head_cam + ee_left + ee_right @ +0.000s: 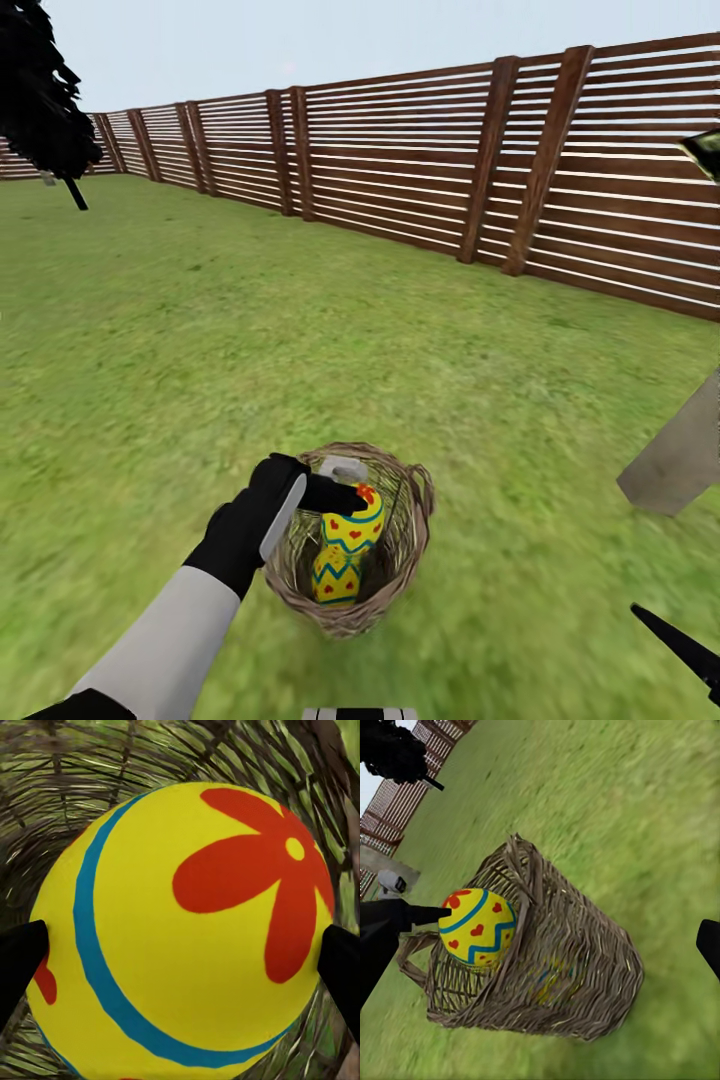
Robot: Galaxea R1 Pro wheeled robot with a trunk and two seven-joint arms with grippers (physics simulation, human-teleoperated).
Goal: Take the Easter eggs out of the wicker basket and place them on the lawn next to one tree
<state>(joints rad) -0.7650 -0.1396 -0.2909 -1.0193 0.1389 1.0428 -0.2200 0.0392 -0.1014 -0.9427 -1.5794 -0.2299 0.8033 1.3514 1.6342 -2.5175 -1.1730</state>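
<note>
- The wicker basket stands on the lawn, low and centre in the head view. The left arm reaches into it from the near left side.
- The left gripper is at the basket mouth. In the left wrist view, its two black fingertips bracket the upper egg on opposite flanks, touching or nearly touching its sides. Judgement: the gripper is clenched on this egg.
- The upper egg sits at rim level, partly above the braided rim. The right wrist view shows it at the basket mouth, with one black finger against its side.
- A second egg lies deeper in the basket, directly under the upper egg. Its long axis runs roughly upright.
- Key relation: the held egg lies between the fingers, with open space above the rim. Judgement: the next move is a straight lift clear of the rim.
- A pale trunk stands on the grass to the right of the basket, cut off by the frame edge.
- The right gripper shows as a dark finger at the lower right, well apart from the basket. Its state cannot be determined.
- A third egg is hard to confirm. A faint coloured patch shows through the weave in the right wrist view, but it may be the second egg.
- The slatted fence bounds the garden behind.
</note>
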